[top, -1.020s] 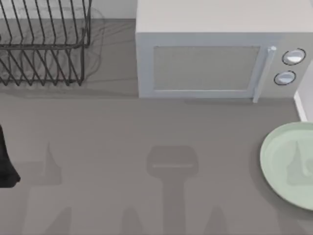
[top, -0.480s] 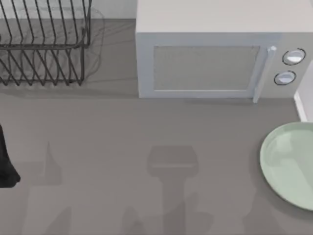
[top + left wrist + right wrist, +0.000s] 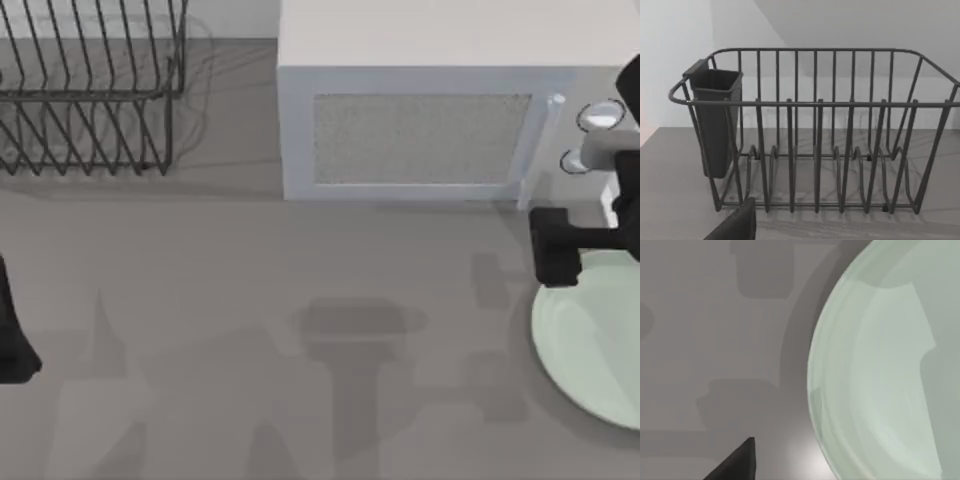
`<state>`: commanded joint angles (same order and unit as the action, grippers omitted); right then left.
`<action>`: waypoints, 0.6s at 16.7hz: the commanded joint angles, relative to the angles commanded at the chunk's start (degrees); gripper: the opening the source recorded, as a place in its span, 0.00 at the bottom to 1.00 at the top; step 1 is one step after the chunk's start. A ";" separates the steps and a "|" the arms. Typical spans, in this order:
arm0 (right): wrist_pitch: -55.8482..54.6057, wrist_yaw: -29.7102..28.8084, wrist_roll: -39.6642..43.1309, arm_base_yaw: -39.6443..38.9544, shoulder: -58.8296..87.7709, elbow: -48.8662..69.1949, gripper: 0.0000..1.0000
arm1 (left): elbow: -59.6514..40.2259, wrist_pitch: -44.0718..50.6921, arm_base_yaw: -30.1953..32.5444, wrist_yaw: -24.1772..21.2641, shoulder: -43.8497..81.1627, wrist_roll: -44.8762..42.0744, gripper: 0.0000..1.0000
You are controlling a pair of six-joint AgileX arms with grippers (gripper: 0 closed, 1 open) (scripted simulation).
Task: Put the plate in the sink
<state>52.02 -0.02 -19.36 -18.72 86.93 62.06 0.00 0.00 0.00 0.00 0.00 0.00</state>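
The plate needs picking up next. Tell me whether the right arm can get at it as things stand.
Probably yes. The right gripper is above the table at the plate's edge nearest the microwave, and nothing lies on the plate or between the two. The left arm is parked at the table's left edge.

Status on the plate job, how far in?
Early. Nothing looks done: the plate lies flat on the table at the right edge, ungrasped. In hand: the right arm reaches in above the plate's far rim, in front of the microwave. The left arm sits at the left edge near the dish rack. Left: grasp, carry, place.
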 joint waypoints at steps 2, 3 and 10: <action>4.33 0.00 -1.61 -1.56 7.06 5.17 1.00 | 0.00 0.00 0.00 0.00 0.00 0.00 1.00; 6.08 0.00 -2.27 -2.19 9.78 7.26 1.00 | 0.00 0.00 0.00 0.00 0.00 0.00 1.00; 9.68 0.00 -3.60 -3.48 14.98 11.54 1.00 | 0.00 0.00 0.00 0.00 0.00 0.00 1.00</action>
<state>61.70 -0.02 -22.97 -22.20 101.90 73.60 0.00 0.00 0.00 0.00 0.00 0.00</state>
